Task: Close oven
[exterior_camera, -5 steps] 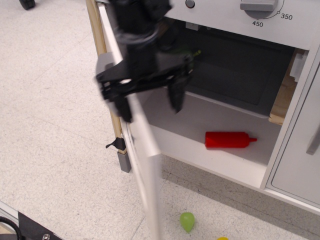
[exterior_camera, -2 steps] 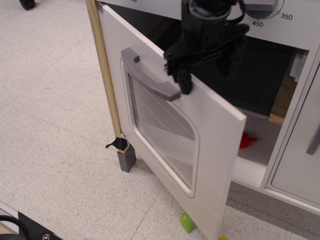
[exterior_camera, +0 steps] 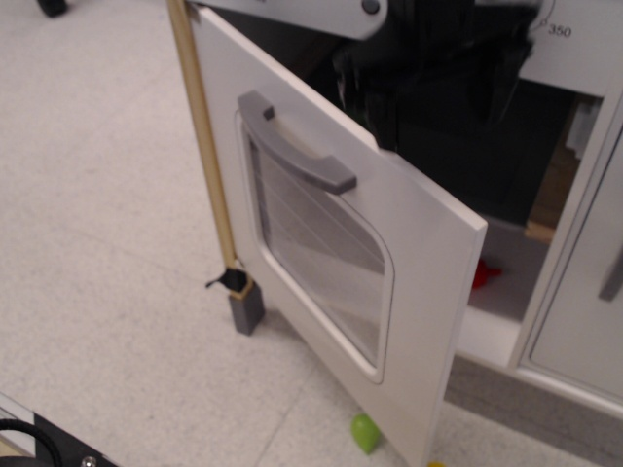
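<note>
Oven (exterior_camera: pixel 321 243) at frame centre, its white door half-open on a left hinge, grey bar handle above a rounded wire-lined window, dark interior behind; gripper (exterior_camera: pixel 428 78) a blurred black mass above the door's edge, opening indeterminate.

White toy oven door (exterior_camera: pixel 321 253) with grey bar handle (exterior_camera: pixel 297 146) stands ajar, hinged at left beside wooden post (exterior_camera: pixel 204 146). Black gripper (exterior_camera: pixel 428 68) behind door's top edge, before dark cavity. Green ball (exterior_camera: pixel 365 432) on floor below door. Plain cabinet door (exterior_camera: pixel 584 311) at right.
</note>
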Motion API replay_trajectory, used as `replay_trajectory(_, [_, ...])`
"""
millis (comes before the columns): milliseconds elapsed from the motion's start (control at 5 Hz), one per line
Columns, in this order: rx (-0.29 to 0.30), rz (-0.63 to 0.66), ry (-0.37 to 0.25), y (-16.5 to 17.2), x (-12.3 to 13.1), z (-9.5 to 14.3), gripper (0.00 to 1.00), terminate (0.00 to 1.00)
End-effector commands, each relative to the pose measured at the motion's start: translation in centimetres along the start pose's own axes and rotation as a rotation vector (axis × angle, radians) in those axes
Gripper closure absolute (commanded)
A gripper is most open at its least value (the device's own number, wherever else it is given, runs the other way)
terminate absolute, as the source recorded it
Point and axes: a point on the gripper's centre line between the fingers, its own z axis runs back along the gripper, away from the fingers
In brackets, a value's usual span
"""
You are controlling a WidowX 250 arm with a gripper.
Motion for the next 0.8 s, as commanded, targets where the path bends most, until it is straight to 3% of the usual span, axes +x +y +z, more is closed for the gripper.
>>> replay_trajectory(0, [0.033, -0.223, 0.094, 7.9, -1.7, 2.0, 0.0, 0.0])
replay_trajectory(200, [0.067, -0.296, 0.052, 10.1, -2.8, -0.4, 0.0, 0.0])
replay_trajectory(600, [0.091, -0.404, 0.042, 8.4, -4.2, -6.9, 0.0, 0.0])
